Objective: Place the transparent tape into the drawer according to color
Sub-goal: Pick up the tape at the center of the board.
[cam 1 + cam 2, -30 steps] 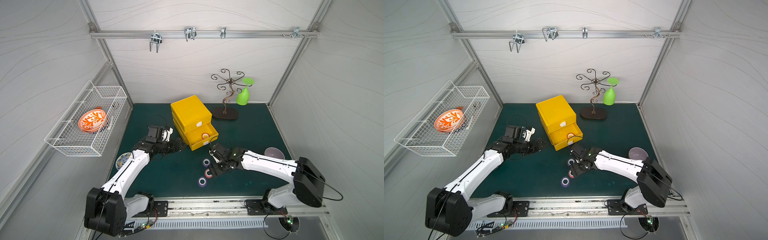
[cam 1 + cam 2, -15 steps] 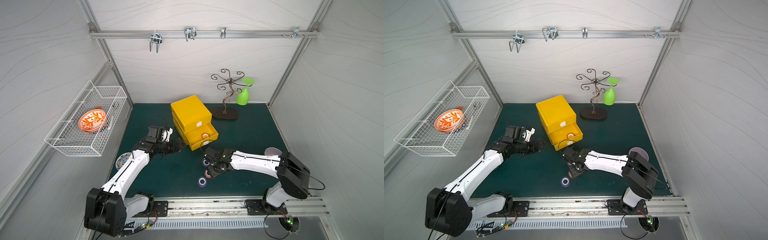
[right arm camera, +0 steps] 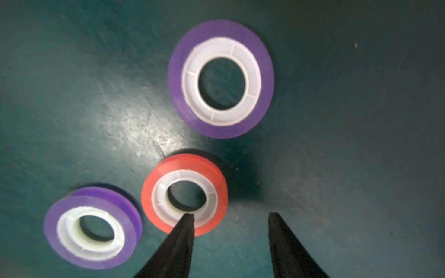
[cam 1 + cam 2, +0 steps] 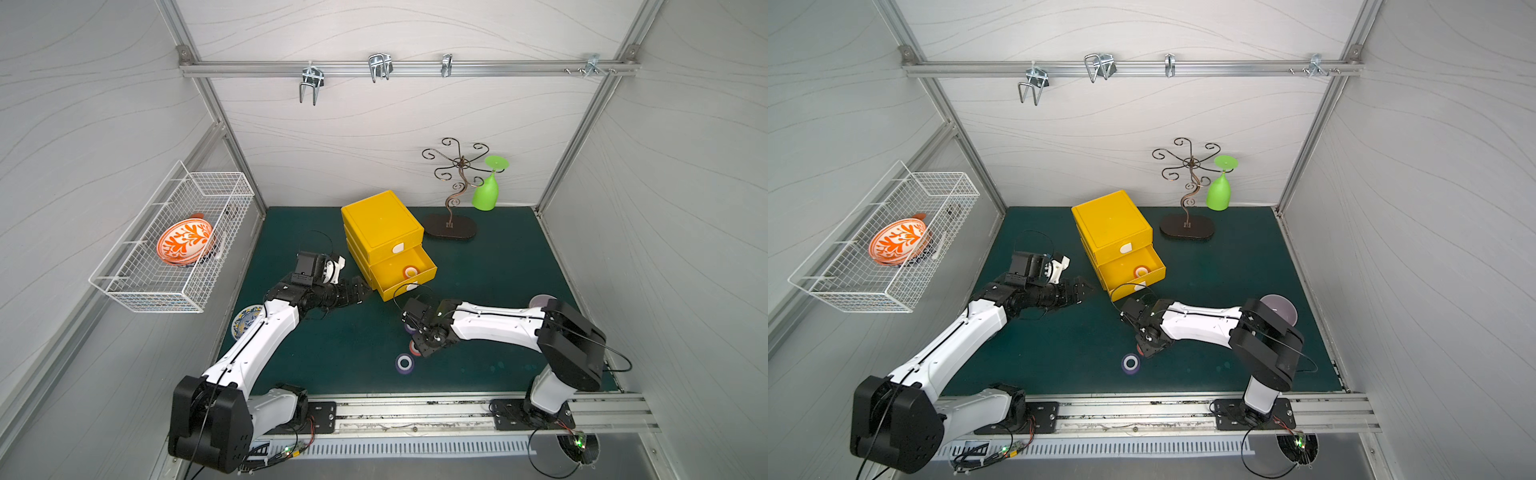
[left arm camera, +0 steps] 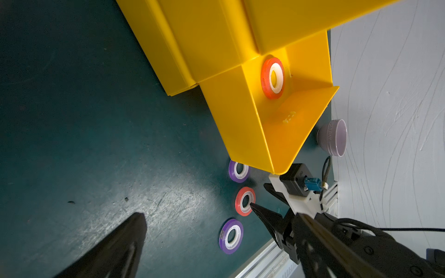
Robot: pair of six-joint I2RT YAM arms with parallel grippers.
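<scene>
The yellow box (image 4: 380,220) stands at mid-mat with its middle drawer (image 4: 424,272) pulled out; an orange-red tape (image 4: 409,272) (image 5: 272,78) lies inside it. On the mat in front lie a red tape (image 3: 184,195) (image 5: 245,201) and two purple tapes (image 3: 220,79) (image 3: 92,227). My right gripper (image 3: 231,216) (image 4: 415,345) points down at the red tape, open: one fingertip (image 3: 189,217) is over its white core, the other hovers over the mat outside the ring. My left gripper (image 5: 221,215) (image 4: 365,291) is open and empty beside the box's left front corner.
A wire basket (image 4: 124,286) with an orange-patterned bowl hangs on the left wall. A blue-patterned plate (image 4: 243,322) lies under the left arm. A purple-grey bowl (image 4: 540,299) sits behind the right arm. A black scroll stand (image 4: 451,226) with a green glass (image 4: 486,195) is at the back.
The right gripper has swung left and come down over the red tape, and its jaws have narrowed. The left arm has not moved.
</scene>
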